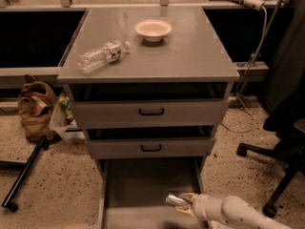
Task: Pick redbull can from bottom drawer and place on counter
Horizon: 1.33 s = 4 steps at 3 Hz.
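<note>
The gripper reaches in from the lower right into the pulled-out bottom drawer and is closed around one end of the redbull can, which lies tilted over, pointing left, near the drawer's right wall. The two upper drawers are slightly ajar and overhang the back of the tray. On the counter lie a clear water bottle on its side and a pale bowl. A brown bag sits on the floor to the left, an office chair to the right.

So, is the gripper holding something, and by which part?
Yes, it seems: the gripper grips the redbull can by the end nearest the arm, inside the bottom drawer.
</note>
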### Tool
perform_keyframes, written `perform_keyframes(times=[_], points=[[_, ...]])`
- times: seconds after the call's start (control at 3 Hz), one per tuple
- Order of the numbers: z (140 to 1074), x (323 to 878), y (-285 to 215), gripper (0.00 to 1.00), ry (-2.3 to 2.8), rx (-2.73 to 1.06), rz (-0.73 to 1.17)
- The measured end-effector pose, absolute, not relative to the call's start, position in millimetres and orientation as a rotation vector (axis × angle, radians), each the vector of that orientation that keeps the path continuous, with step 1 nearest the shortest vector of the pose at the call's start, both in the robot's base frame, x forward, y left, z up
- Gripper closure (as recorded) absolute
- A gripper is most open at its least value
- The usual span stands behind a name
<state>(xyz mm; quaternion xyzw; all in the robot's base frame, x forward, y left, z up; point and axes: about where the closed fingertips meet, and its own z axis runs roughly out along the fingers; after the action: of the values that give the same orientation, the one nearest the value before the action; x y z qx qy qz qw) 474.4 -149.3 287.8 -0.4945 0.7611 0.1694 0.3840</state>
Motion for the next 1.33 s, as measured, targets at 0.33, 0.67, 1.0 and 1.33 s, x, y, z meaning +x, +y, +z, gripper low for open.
perform_keyframes(times=[0.33,0.67,1.0,1.33], points=[[388.4,474.0,-132.0,1.0,1.81,-1.373,0.446],[387.8,473.7,-131.7,1.0,1.81,-1.372,0.448],[406.9,474.3,-135.0,1.0,1.78,-1.38,0.439],[458.0,472.5,-135.0,1.0,1.721,-1.391,0.436]])
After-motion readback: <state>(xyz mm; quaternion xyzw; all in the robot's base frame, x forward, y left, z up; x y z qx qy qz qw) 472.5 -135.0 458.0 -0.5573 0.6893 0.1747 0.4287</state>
